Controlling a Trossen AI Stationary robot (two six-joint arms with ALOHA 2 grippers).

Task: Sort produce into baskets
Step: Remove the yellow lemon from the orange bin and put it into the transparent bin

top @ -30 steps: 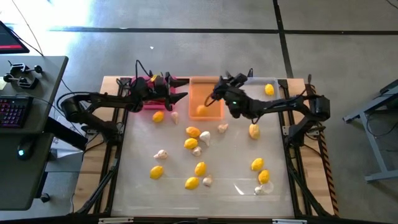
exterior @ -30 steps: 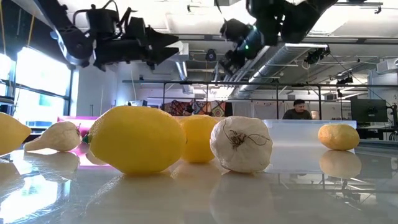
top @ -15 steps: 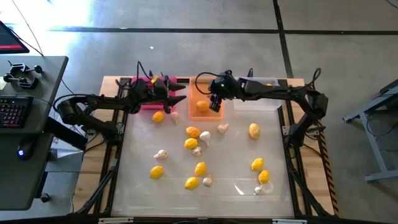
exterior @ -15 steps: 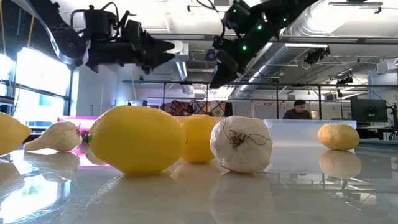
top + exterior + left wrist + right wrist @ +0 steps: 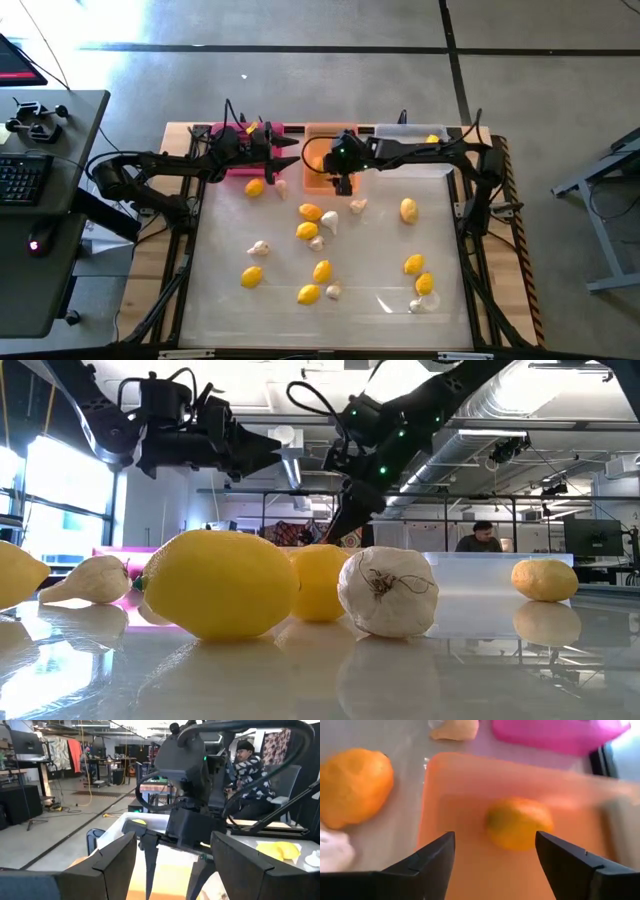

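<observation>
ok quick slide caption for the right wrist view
Open right gripper above a lemon lying in the orange basket, pink basket beside it.

We see a glossy white table top point(image 5: 480, 680) that mirrors the fruit on it. The lemons point(image 5: 222, 583) have a smooth, slightly dimpled skin with a soft sheen; the garlic bulb point(image 5: 388, 591) looks dry, papery and matt. At twelve o'clock, the orange basket point(image 5: 470, 795) is translucent smooth plastic, the pink basket point(image 5: 560, 732) beside it opaque and glossy. The table edge point(image 5: 180, 130) looks like bare wood. The right gripper's fingers point(image 5: 427, 862) are matt black plastic.
</observation>
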